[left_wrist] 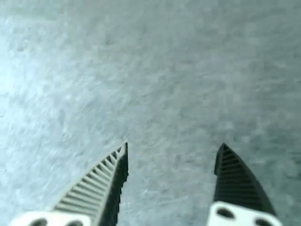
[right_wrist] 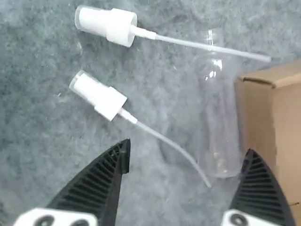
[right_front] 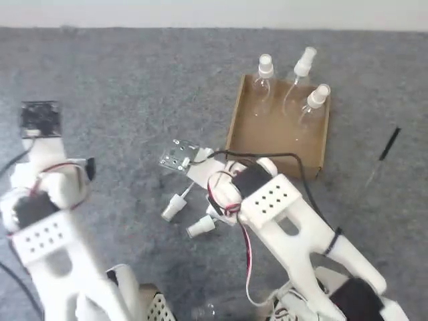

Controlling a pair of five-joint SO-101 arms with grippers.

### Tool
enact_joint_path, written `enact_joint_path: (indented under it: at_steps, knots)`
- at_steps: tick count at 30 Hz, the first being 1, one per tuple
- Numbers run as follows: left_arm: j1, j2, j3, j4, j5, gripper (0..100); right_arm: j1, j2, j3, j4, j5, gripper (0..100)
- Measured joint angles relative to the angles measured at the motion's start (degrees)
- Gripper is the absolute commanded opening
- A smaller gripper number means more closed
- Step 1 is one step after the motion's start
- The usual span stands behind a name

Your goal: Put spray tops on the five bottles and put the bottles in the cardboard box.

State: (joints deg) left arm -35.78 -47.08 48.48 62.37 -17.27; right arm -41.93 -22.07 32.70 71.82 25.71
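Note:
Three clear bottles with white spray tops (right_front: 294, 83) stand along the far wall of the cardboard box (right_front: 242, 127). Two loose spray tops (right_front: 175, 204) (right_front: 200, 227) lie on the grey carpet left of the box. In the right wrist view they are the spray tops (right_wrist: 106, 23) (right_wrist: 99, 96), each with a long dip tube. A topless clear bottle (right_wrist: 218, 117) lies beside the box corner (right_wrist: 270, 117). My right gripper (right_wrist: 186, 160) is open just above them, one fingertip by the nearer top's tube and the other by the bottle's base. My left gripper (left_wrist: 171, 153) is open over bare carpet.
The left arm (right_front: 43, 214) stands at the table's left, well away from the box. The right arm (right_front: 267, 197) stretches from the front right toward the box's near left corner. The loose end of a black cable tie on the right arm shows right of the box. Something clear (right_front: 204, 311) shows at the front edge.

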Motion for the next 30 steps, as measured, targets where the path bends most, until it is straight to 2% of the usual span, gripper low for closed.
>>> enact_joint_path:
  at_steps: [5, 10, 19, 30]
  knots:
    - [-5.8, 7.6, -1.9, -4.6, -4.3, 27, 0.0, 5.1, -5.4, 0.3, 1.1, 31.4]
    - [-9.5, 11.1, -2.0, -8.8, -5.3, 27, 0.0, 9.9, -6.9, -0.2, 5.4, 31.4]
    - [-9.7, 13.0, -2.0, -10.5, -6.8, 27, 2.7, 16.6, -6.9, -8.8, 6.3, 31.4]
    - [-9.7, 13.0, -2.0, -10.5, -7.3, 27, 4.3, 20.4, -7.6, -11.4, 6.4, 31.1]
